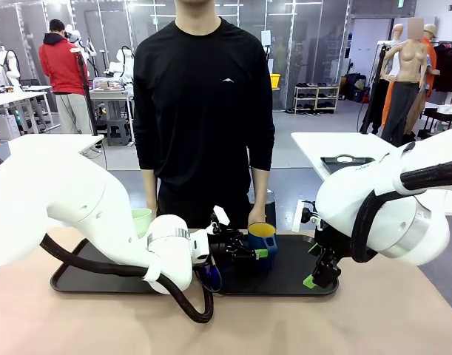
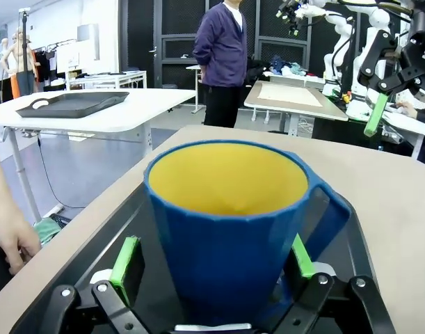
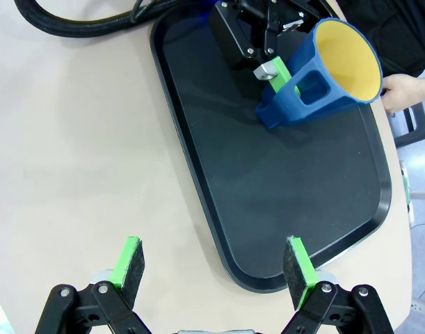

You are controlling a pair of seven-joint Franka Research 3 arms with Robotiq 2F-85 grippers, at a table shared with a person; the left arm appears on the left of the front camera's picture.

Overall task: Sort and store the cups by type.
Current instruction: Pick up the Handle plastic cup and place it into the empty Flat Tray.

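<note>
The mint-green tumbler [image 1: 141,220] stands behind the left arm, well outside any jaws. The left gripper [image 1: 257,253] has its jaws wide, with the blue mug [image 2: 229,229] between its pads on the black tray [image 3: 282,229]; withdrawing crookedly could tip the mug. The right gripper [image 3: 215,268] hovers wide and empty over the tray's edge.

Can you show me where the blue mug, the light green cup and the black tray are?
blue mug [image 2: 226,257]: left wrist view, on its outer wall.
light green cup [image 1: 141,220]: front view, on its side near the rim.
black tray [image 3: 268,209]: right wrist view, on its bare floor.
</note>
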